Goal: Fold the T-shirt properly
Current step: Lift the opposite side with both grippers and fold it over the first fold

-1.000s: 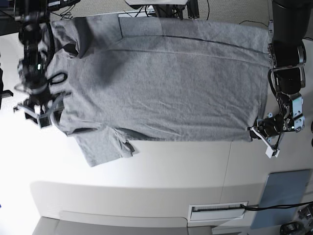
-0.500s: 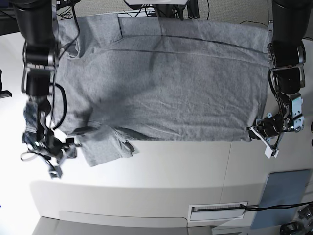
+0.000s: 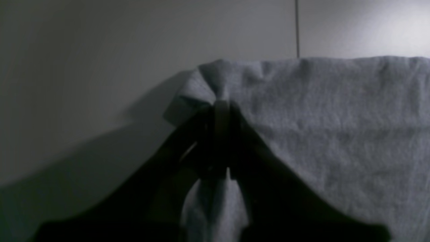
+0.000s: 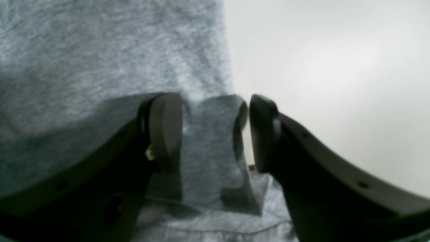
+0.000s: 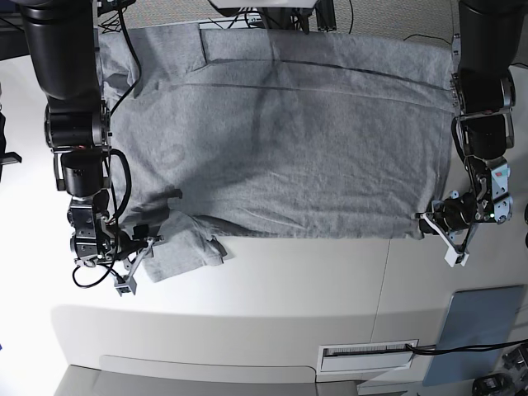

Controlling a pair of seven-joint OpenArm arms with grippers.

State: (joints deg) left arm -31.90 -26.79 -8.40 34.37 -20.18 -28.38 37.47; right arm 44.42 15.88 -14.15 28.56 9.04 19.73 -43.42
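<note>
Right tool (image 5: 132,262) has swung down from the collar to the sleeve, jaws wide, cloth between them, not gripped. Left tool (image 5: 431,221) stays clenched on shirt (image 5: 280,140) hem corner. Shirt flat on counter (image 5: 313,289); fold pending.

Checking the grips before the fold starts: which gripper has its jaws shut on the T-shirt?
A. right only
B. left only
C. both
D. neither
B: the left gripper pinches a bunched corner of the T-shirt, while the right gripper straddles the sleeve edge with open jaws.
</note>
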